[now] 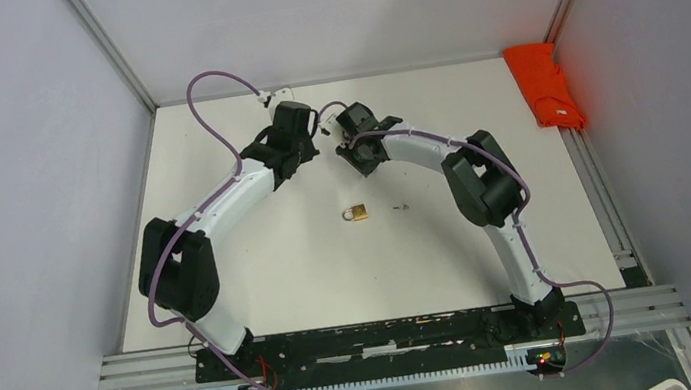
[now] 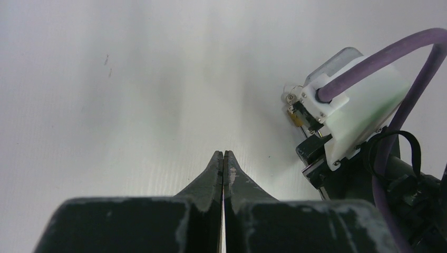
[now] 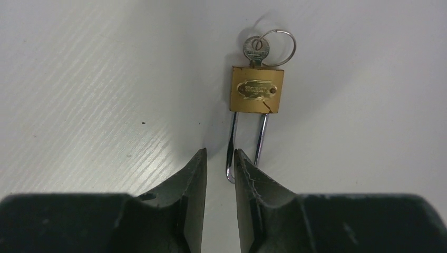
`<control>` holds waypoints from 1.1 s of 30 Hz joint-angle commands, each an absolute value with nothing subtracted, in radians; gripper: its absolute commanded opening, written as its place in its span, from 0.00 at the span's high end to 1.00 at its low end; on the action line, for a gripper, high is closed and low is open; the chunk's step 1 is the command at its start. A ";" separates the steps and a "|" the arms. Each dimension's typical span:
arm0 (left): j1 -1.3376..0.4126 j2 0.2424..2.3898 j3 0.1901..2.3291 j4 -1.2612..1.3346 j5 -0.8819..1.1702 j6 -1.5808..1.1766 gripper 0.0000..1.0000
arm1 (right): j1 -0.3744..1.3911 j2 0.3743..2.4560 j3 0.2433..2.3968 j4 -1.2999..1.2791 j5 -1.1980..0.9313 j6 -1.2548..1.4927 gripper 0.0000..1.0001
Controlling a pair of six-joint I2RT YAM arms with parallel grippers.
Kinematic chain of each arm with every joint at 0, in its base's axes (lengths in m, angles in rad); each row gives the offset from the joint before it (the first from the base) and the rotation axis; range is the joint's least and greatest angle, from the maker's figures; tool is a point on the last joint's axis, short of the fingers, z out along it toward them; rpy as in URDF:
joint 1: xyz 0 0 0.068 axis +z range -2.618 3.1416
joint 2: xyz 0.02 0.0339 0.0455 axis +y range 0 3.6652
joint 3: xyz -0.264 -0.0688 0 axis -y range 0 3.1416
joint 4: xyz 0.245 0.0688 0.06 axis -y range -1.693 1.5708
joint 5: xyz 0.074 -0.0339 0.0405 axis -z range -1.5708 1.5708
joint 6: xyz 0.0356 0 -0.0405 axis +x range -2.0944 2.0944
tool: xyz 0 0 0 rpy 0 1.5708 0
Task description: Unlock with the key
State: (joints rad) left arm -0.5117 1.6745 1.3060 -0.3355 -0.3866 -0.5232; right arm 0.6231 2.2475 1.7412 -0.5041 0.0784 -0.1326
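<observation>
A brass padlock (image 1: 356,214) lies flat on the white table, mid-table in the top view. In the right wrist view the padlock (image 3: 256,89) has a silver key (image 3: 256,48) with a ring stuck in its far end. Its long shackle (image 3: 232,142) points toward my right gripper (image 3: 220,153). That gripper is low over the table, just short of the lock, and is slightly open, with nothing pinched. One fingertip (image 3: 243,163) hides the shackle's bend. My left gripper (image 2: 223,154) is shut and empty, raised over bare table at the back beside the right wrist.
The right arm's white camera housing (image 2: 353,105) with its purple cable sits close on the left gripper's right. A small dark bit (image 1: 401,208) lies right of the padlock. An orange cloth (image 1: 543,86) rests at the back right edge. Grey walls enclose the table.
</observation>
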 commanded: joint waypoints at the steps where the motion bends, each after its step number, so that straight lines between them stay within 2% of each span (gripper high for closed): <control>1: -0.511 1.632 1.318 -0.318 -0.389 -0.548 0.98 | 0.601 2.293 1.747 -0.539 0.052 -0.085 0.69; 4: -0.511 1.626 1.316 -0.319 -0.393 -0.546 0.98 | 0.587 2.299 1.754 -0.543 0.014 -0.079 0.74; 6: -0.511 1.626 1.316 -0.320 -0.393 -0.545 0.98 | 0.582 2.299 1.756 -0.545 0.003 -0.074 0.90; 8: -0.512 1.627 1.316 -0.320 -0.389 -0.545 0.98 | 0.576 2.298 1.760 -0.543 -0.038 -0.068 0.99; 9: -0.512 1.628 1.317 -0.320 -0.386 -0.545 0.98 | 0.572 2.294 1.767 -0.543 -0.046 -0.063 1.00; 14: -0.511 1.649 1.318 -0.311 -0.361 -0.549 0.98 | 0.526 2.246 1.764 -0.488 -0.243 -0.007 1.00; 23: -0.510 1.693 1.291 -0.254 -0.276 -0.562 0.98 | 0.400 2.173 1.514 -0.121 -0.759 0.326 1.00; 31: -0.511 1.769 1.247 -0.156 -0.198 -0.553 0.98 | 0.362 2.173 1.380 0.225 -0.963 0.631 1.00; 33: -0.511 1.790 1.245 -0.141 -0.174 -0.551 0.98 | 0.362 2.168 1.380 0.225 -0.962 0.631 1.00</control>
